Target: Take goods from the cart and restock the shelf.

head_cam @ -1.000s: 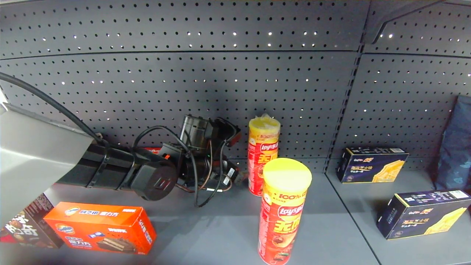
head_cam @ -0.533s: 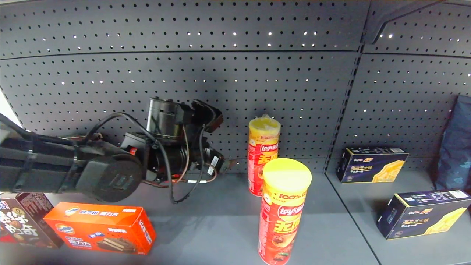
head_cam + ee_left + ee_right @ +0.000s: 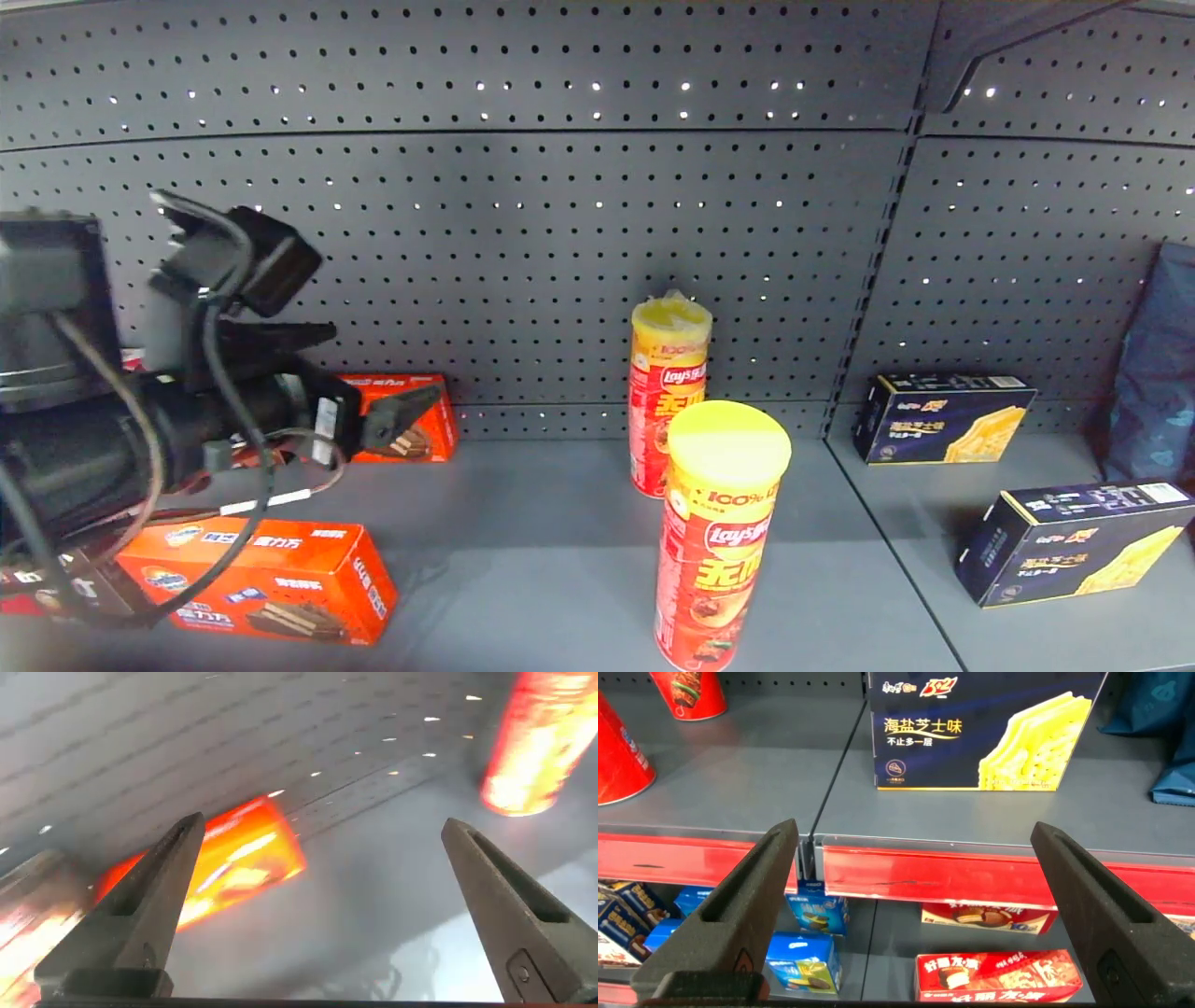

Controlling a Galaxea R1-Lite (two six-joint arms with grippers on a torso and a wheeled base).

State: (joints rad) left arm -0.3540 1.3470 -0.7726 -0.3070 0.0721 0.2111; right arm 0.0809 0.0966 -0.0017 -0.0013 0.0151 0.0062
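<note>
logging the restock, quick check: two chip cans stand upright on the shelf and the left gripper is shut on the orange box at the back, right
No. The left wrist view shows the left gripper open and empty, with the orange box at the back lying on the shelf beyond it. The front chip can and rear chip can do stand upright.

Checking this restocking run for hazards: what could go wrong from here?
Loose cables behind the open left gripper hang over the front orange box; they might snag and drag it.
That gripper sits close to the back orange box and could nudge it.
The front chip can stands tall near the front of the shelf; an arm sweep may topple it.
</note>
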